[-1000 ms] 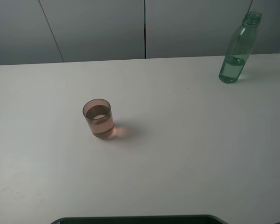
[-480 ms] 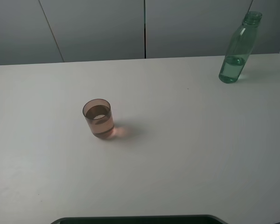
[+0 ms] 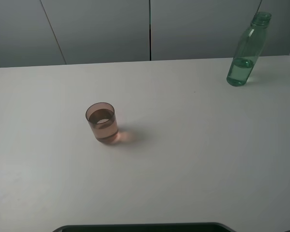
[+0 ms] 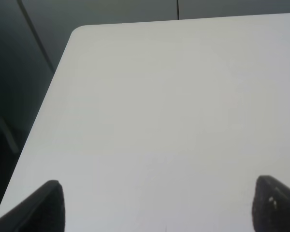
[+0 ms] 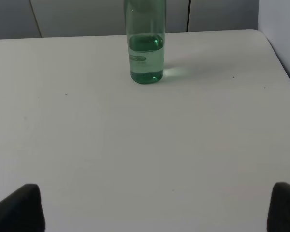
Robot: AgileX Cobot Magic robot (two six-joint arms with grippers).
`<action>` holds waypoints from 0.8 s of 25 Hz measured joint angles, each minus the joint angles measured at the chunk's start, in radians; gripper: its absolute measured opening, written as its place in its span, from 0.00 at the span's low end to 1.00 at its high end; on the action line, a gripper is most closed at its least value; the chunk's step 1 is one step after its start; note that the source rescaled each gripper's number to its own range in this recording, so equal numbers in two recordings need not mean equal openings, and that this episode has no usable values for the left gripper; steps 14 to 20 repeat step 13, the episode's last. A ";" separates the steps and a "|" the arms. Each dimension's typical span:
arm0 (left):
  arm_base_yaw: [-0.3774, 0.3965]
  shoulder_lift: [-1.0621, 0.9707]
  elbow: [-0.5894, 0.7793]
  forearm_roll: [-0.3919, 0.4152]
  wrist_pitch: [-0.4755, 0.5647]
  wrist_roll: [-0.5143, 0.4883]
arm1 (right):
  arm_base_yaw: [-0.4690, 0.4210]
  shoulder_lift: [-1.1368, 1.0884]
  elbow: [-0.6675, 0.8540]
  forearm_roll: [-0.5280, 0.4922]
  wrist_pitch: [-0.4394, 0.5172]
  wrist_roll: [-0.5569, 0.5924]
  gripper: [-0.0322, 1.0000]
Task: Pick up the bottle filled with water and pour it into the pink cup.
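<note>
Bottle [image 3: 246, 52] upright on my bench [image 3: 193, 159], well apart from pink cup [image 3: 102, 122]; both pincers spread, empty. Cup holds water; pour seemingly done.

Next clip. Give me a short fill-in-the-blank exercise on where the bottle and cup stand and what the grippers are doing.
1. The bottle stands ____ on the table, near its far right corner.
2. The liquid in the bottle fills only its ____ part.
3. The pink cup already holds some ____.
4. The right gripper is open and holds ____.

Missing words: upright; lower; liquid; nothing
</note>
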 joint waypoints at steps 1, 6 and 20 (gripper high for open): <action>0.000 0.000 0.000 0.000 0.000 0.000 | 0.000 0.000 0.000 0.000 0.000 0.000 1.00; 0.000 0.000 0.000 0.000 0.000 0.000 | 0.000 0.000 0.000 0.000 0.000 0.000 1.00; 0.000 0.000 0.000 0.000 0.000 0.000 | 0.000 0.000 0.000 0.000 0.000 0.000 1.00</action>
